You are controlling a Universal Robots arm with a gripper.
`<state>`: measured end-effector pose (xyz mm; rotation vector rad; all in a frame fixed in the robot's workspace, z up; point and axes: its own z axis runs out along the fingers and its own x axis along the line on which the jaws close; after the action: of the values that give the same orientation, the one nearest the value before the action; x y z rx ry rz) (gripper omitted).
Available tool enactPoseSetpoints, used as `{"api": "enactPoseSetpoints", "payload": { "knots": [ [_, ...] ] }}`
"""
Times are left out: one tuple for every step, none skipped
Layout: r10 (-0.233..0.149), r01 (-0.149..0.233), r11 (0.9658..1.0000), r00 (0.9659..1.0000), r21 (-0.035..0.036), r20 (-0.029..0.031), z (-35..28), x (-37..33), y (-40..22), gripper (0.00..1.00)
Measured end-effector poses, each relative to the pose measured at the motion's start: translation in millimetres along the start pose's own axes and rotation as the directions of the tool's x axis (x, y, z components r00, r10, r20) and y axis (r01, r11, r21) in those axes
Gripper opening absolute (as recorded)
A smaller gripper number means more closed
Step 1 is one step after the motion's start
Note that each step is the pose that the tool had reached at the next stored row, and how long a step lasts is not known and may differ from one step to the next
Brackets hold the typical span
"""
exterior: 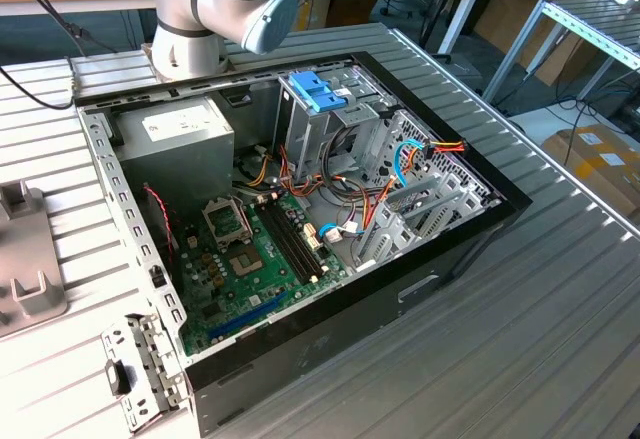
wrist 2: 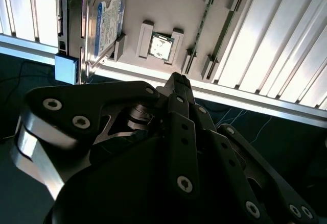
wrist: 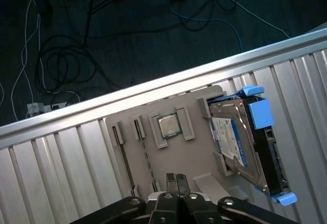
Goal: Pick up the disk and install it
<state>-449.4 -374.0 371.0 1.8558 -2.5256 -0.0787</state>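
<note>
Hovering over a grey fixture plate (wrist: 173, 157) with end effector (wrist: 176, 175) pinched narrow, jaws together, gripping nothing. Lying in that plate on the ribbed bench (wrist: 61, 157), apart from the end effector: the disk (wrist: 237, 142), blue-railed, just beside a square processor chip (wrist: 168, 126).

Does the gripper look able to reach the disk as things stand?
Likely yes: the disk lies uncovered on the grey tray, nothing over it; the gripper hangs above the tray beside it, jaws together.

Disk (wrist: 235, 142) on fixture plate (wrist: 179, 157), beside processor chip (wrist: 168, 126); plate on slatted table (wrist: 61, 157).
</note>
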Motion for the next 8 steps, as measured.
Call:
{"api": "enactPoseSetpoints", "payload": {
  "knots": [
    [-0.005, 0.005, 1.0000, 1.0000, -0.0002, -0.0003, 0.0, 0.0, 0.0, 0.11],
    [-0.009, 0.009, 1.0000, 1.0000, -0.0003, -0.0004, 0.0, 0.0, 0.0, 0.11],
    [-0.012, 0.012, 0.9999, 0.9999, -0.0003, -0.0006, 0.0, 0.0, 0.0, 0.11],
    [-0.016, 0.016, 0.9999, 0.9999, -0.0004, -0.0007, 0.0, 0.0, 0.0, 0.11],
    [-0.018, 0.018, 0.9998, 0.9998, -0.0005, -0.0008, 0.0, 0.0, 0.0, 0.11],
    [-0.022, 0.022, 0.9997, 0.9997, -0.0006, -0.0011, 0.0, 0.0, 0.0, 0.11],
    [-0.025, 0.025, 0.9997, 0.9997, -0.0006, -0.0012, 0.0, 0.0, 0.0, 0.11],
    [-0.028, 0.028, 0.9996, 0.9996, -0.0007, -0.0013, 0.0, 0.0, 0.0, 0.11]
  ]
}}
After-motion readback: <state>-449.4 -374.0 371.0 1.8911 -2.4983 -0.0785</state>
